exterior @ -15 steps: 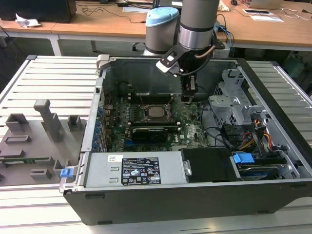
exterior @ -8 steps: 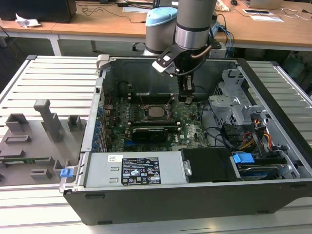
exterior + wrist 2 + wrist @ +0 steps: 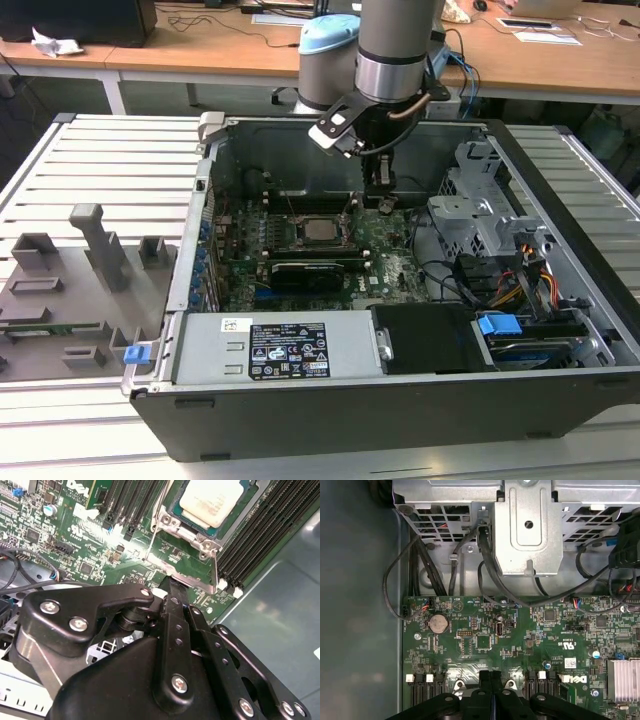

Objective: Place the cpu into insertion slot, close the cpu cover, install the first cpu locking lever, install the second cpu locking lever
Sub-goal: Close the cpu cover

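1. The arm (image 3: 400, 45) came down from the upper centre of the exterior view into the open computer case (image 3: 400, 415).
2. The gripper (image 3: 378, 198) hung just above the green motherboard (image 3: 385, 258), close beside the socket on the exterior view's right.
3. In the first wrist view the two black fingers (image 3: 482, 680) were pressed together with only a thin seam between them, and nothing showed between their tips.
4. The cpu (image 3: 212, 500) lay flat in the insertion slot (image 3: 293, 231) with its silver face up, at the centre of the board in the exterior view (image 3: 320, 228).
5. The cpu cover (image 3: 175, 524) lay down around the chip, whose face showed through the cover's window.
6. In the second wrist view the gripper (image 3: 172, 586) stood at the socket's near edge. Whether it touched the metal there could not be told.
7. A locking lever (image 3: 216, 572) ran from one socket corner towards the fingertips, and a second lever (image 3: 151, 537) ran along the other side. Whether either was latched could not be told.
8. Long black memory slots (image 3: 260, 535) flanked the socket.
9. A black card (image 3: 310, 272) stood just in front of the socket in the exterior view.
10. The first wrist view showed a coin cell (image 3: 438, 623) on the board and a metal drive cage (image 3: 527, 525) beyond it.
11. A grey fixture tray (image 3: 60, 290) lay outside the case at the exterior view's left.
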{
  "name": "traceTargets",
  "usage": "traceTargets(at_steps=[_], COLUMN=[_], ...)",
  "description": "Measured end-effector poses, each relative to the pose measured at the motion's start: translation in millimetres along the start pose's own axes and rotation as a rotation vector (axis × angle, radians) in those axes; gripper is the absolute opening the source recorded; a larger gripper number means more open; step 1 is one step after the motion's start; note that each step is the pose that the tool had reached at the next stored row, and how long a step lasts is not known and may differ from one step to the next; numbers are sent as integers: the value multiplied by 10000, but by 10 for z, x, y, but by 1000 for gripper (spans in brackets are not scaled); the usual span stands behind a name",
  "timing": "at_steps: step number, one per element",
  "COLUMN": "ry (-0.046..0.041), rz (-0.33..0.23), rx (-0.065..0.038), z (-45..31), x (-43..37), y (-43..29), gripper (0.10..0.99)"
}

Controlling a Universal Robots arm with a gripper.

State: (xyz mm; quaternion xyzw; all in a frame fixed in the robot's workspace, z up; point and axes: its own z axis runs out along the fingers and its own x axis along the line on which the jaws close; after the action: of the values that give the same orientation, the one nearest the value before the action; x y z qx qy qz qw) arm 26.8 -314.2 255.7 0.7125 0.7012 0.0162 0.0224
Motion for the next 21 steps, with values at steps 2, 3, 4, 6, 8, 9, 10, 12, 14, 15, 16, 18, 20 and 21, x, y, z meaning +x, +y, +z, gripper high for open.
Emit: traceTargets(at_steps=[2, 3, 4, 6, 8, 9, 10, 12, 14, 15, 16, 18, 20, 21], ry=[-2, -3, -2, -2, -1, -1, -1, -2, -1, -2, -1, -2, -1, -2], rz=[0, 1, 1, 0, 0, 0, 1, 0, 0, 1, 0, 0, 0, 0], rx=[1, 1, 1, 0, 1, 0, 1, 1, 1, 1, 0, 1, 1, 1], z=[0, -1, -1, -1, -2, -4, -5, -6, -6, -6, -6, -7, -8, -9], x=[-1, -1, -1, -1, -1, -2, -2, -2, -2, -3, -3, -3, -3, -3], y=[-16, -24, -29, -40, -61, -99, -124, -131, -137, -142, -148, -160, -175, -189], gripper=[106, 106, 106, 106, 106, 106, 106, 106, 106, 106, 106, 106, 106, 106])
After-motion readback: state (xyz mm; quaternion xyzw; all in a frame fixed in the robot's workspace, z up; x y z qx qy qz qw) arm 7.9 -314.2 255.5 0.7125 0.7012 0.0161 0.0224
